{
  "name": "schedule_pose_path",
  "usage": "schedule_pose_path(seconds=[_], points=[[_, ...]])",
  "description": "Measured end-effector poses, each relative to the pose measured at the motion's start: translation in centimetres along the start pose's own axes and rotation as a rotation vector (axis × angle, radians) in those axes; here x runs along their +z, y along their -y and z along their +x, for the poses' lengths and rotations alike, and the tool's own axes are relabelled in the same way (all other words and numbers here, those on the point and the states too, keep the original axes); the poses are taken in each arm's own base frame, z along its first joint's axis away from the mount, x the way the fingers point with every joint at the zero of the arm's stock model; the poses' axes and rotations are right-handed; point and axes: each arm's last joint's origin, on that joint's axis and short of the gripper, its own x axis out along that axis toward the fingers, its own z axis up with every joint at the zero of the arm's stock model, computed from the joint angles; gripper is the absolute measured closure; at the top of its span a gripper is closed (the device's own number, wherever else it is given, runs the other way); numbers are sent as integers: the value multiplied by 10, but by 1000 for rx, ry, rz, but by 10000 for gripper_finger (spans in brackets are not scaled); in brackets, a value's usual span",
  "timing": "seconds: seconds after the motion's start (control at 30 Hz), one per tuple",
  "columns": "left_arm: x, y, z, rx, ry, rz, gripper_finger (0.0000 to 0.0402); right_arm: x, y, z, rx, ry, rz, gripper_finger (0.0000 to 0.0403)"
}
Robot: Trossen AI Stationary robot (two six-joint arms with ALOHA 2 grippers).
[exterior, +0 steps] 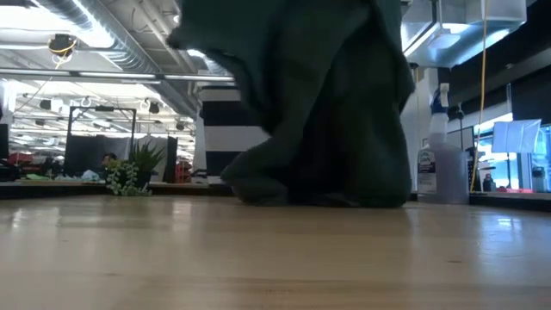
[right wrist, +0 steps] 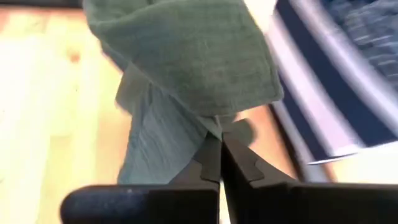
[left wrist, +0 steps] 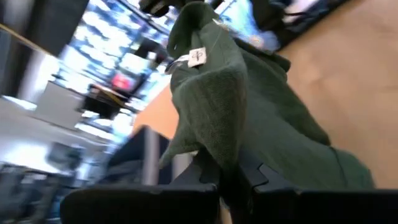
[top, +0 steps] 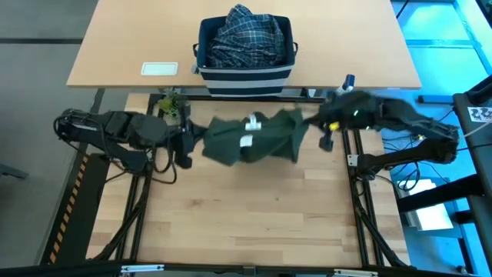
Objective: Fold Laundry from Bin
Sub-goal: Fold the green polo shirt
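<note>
The left gripper and right gripper each pinch one edge of a single dark olive-green garment, stretched between them, its hem seemingly brushing the table. Both arms reach inward, raised (two in all). One striped bin behind holds one plaid shirt.

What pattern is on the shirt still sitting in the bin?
Blue-and-white plaid: the shirt heaped in the striped bin shows best in the high view.
</note>
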Motion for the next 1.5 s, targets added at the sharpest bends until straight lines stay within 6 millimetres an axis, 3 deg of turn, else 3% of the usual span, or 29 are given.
schedule_pose_path(seconds=[0.3, 0.53, 0.8, 1.03, 1.17, 1.27, 1.5], points=[[10, 63, 8, -282, -129, -121, 401, -54, -54, 54, 147, -12, 8, 403], [27, 127, 32, -469, -234, -125, 401, -90, -103, 70, 305, -101, -66, 403], [28, 190, 71, -698, -417, -193, 399, -119, -146, 86, 438, -183, -108, 403], [19, 236, 93, -883, -557, -181, 344, -133, -176, 104, 578, -330, -147, 384], [16, 250, 99, -918, -605, -188, 304, -142, -190, 111, 619, -423, -140, 335], [16, 249, 100, -881, -600, -189, 283, -146, -195, 113, 639, -453, -143, 290], [19, 238, 107, -620, -514, -160, 276, -123, -195, 103, 662, -404, -112, 219]])
